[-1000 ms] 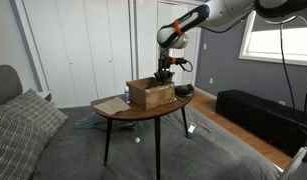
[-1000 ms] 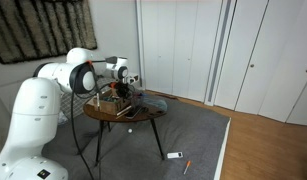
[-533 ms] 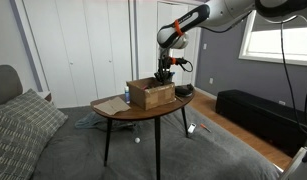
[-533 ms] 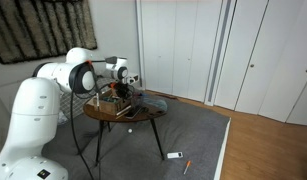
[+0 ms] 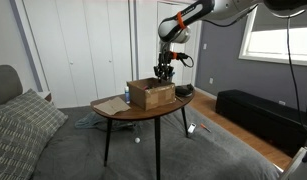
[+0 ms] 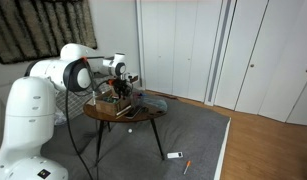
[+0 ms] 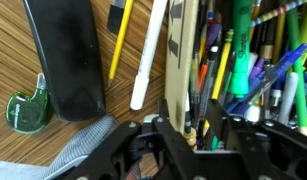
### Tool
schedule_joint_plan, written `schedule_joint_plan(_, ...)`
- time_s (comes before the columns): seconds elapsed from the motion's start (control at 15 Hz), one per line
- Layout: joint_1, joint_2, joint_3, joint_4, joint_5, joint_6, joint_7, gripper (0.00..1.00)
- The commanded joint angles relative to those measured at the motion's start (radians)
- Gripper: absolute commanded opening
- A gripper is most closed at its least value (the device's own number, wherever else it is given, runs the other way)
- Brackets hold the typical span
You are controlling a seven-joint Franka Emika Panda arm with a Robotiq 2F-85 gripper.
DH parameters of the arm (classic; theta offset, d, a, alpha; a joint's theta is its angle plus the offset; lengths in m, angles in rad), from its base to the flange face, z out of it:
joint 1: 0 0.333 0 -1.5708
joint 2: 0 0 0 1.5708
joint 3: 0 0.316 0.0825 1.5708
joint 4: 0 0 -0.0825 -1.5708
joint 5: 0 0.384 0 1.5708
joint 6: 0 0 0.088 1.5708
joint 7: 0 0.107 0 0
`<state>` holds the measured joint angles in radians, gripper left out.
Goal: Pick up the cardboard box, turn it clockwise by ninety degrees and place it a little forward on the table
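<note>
The brown cardboard box [image 5: 151, 94] stands on the round wooden table [image 5: 163, 108]; both also show in an exterior view, box [image 6: 114, 99] and table [image 6: 143, 113]. The box is full of pens and markers. My gripper [image 5: 166, 72] hangs over the box's far end, seen too in an exterior view [image 6: 122, 86]. In the wrist view the gripper [image 7: 193, 135] points down over the box's tan side wall [image 7: 179, 60]. Its fingers stand apart, with the wall by one finger and pens between them. It holds nothing that I can see.
A flat tan cardboard sheet [image 5: 111, 104] lies on the table beside the box. Beside the box on the wood lie a black flat case [image 7: 65, 50], a green tape dispenser [image 7: 26, 108], a yellow pencil [image 7: 120, 42] and a white marker [image 7: 150, 55]. A low black bench [image 5: 258, 115] stands by the window.
The arm's wrist has risen a little above the box. The box has not moved on the table.
</note>
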<state>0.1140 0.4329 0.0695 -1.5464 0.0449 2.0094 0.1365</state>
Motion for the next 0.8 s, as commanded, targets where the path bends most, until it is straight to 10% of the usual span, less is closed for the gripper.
schedule_joint_plan(0.0, 0.014, -0.081, -0.006, -0.064, -0.022, 0.025, 0.016, 0.61)
schedule_joint_plan(0.33, 0.032, -0.165, 0.007, -0.077, -0.063, -0.024, -0.016, 0.98)
schedule_joint_plan(0.73, 0.068, -0.269, 0.058, -0.066, -0.134, -0.143, -0.163, 1.00)
